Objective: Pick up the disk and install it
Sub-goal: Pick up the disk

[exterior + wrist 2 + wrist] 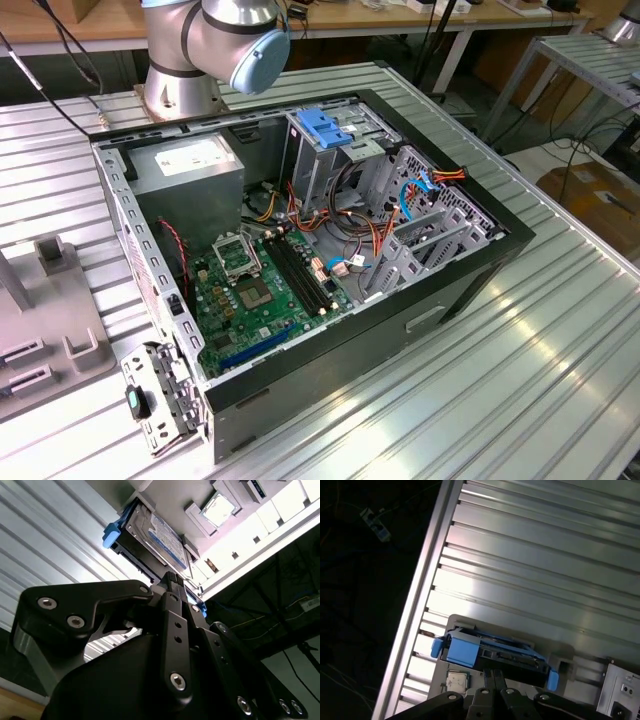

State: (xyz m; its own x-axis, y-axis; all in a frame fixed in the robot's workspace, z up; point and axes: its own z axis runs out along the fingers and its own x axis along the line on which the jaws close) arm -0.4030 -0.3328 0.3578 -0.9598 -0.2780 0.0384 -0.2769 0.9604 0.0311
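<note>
The disk (492,652) lies on a grey holder plate (451,622) on the ribbed metal table, with blue rails (462,649) along its sides. Its blue-and-white label (167,537) shows in the second wrist view. My gripper (493,674) has its two black fingers (172,580) pressed close together, with the tips well above the disk. Nothing is held between them. The open computer case (300,250) sits mid-table in the exterior view, with a drive cage and its light-blue latch (325,128) at the back.
A small square chip (456,681) lies on the holder plate beside the disk. A pale box with a power socket (620,697) stands close by. The table edge (415,615) drops to a dark floor. Inside the case are a motherboard (255,295), cables and a power supply (190,170).
</note>
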